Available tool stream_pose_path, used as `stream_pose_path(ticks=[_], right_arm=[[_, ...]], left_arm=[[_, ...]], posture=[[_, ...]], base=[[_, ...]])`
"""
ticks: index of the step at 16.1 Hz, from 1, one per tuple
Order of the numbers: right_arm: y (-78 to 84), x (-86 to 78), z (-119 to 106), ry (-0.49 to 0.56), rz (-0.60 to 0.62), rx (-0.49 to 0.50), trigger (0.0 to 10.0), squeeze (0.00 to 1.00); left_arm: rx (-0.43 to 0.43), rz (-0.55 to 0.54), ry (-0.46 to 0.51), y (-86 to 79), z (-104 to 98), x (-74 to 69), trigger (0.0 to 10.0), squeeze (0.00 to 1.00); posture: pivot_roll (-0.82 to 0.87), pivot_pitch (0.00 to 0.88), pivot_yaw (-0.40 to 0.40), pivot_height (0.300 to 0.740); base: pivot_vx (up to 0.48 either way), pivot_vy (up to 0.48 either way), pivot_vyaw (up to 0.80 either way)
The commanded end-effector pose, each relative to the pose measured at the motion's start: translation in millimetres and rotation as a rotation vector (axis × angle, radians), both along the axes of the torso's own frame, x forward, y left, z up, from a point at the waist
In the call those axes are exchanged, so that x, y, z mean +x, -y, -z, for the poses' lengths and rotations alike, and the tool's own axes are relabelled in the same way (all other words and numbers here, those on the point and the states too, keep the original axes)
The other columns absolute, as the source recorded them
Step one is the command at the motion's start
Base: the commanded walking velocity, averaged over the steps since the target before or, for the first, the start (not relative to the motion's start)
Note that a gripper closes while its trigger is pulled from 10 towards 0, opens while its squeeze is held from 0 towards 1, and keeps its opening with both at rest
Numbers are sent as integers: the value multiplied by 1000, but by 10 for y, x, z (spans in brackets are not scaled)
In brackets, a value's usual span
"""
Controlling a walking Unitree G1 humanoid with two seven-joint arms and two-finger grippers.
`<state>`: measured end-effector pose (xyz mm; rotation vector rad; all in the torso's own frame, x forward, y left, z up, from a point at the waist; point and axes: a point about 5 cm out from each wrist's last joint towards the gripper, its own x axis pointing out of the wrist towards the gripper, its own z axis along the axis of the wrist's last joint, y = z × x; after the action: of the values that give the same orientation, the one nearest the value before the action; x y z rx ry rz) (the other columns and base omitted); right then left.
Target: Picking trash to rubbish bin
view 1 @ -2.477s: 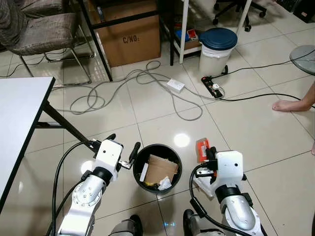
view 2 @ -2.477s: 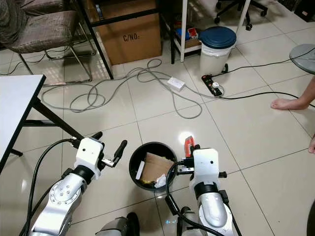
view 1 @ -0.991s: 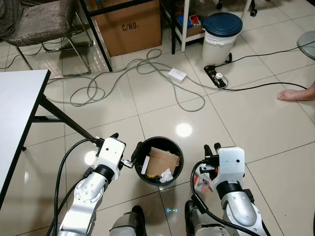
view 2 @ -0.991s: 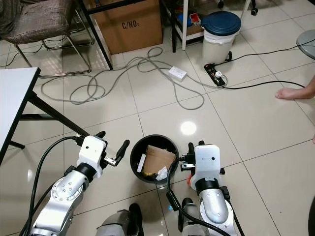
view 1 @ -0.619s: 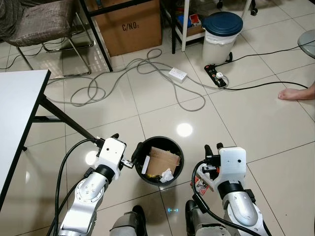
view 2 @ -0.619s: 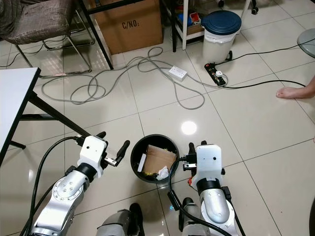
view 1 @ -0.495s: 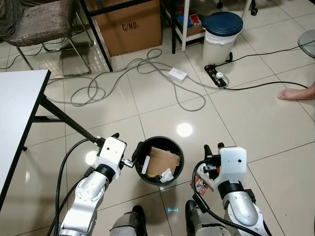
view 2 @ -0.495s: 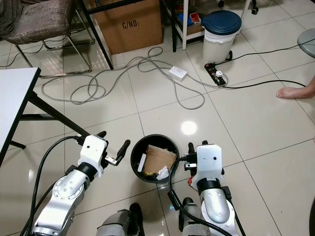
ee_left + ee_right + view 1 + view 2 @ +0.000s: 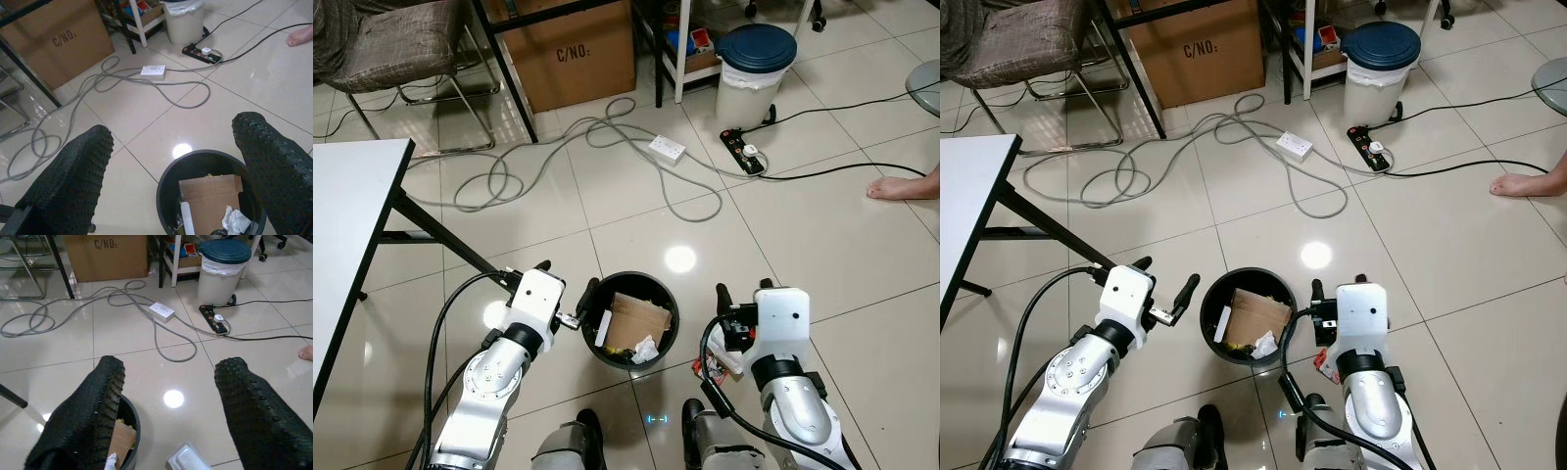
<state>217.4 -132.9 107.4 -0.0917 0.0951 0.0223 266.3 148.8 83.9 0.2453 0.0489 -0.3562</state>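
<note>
**Wrapper on the floor beside the bin, both grippers empty**

The black rubbish bin [image 9: 628, 320] stood on the tiled floor directly before the robot, already holding a flat piece of cardboard [image 9: 633, 320] and some crumpled white paper [image 9: 645, 350]. Just to the right of the bin, a red-and-white wrapper [image 9: 1325, 362] lay on the tiles, partly hidden beneath the right arm.

The right gripper [image 9: 171, 396] hovered above that wrapper, to the right of the bin, its two black fingers spread wide with nothing between them; a corner of a pale plastic box showed below the fingers in the right wrist view. The left gripper [image 9: 181, 161] hung at the left edge of the bin, also spread wide and empty, its fingers framing the bin's mouth.

The step in hand appeared to be the approach to the wrapper, not yet a grasp. The next move likely called for lowering the right gripper until its fingers straddled the wrapper, closing on it, then carrying it left over the bin's rim to drop it. Thin packaging flat on smooth tile may slip from the fingers.
</note>
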Motion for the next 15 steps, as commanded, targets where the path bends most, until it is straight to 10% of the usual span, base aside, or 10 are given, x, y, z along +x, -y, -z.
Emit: stream_pose_path(ticks=[1, 3, 7, 15], right_arm=[[15, -39, 17, -9, 4, 4, 10000, 1000], [7, -75, 33, -20, -2, 1, 10000, 1000], [-27, -94, 13, -13, -39, -12, 10000, 47], [-33, -105, 37, -23, -40, -26, 10000, 0]], left_arm=[[4, -22, -5, -68, -1, -24, 10000, 0], [11, -32, -9, -112, 0, -44, 10000, 0], [-6, -69, 9, -134, -82, -45, 10000, 0], [-16, -79, 29, -147, -151, -52, 10000, 0]], posture=[[-104, 292, 102, 740], [-103, 307, 101, 740], [-102, 314, 100, 740], [-95, 313, 99, 740]], base=[[0, 0, 0], [0, 0, 0], [0, 0, 100], [0, 0, 800]])
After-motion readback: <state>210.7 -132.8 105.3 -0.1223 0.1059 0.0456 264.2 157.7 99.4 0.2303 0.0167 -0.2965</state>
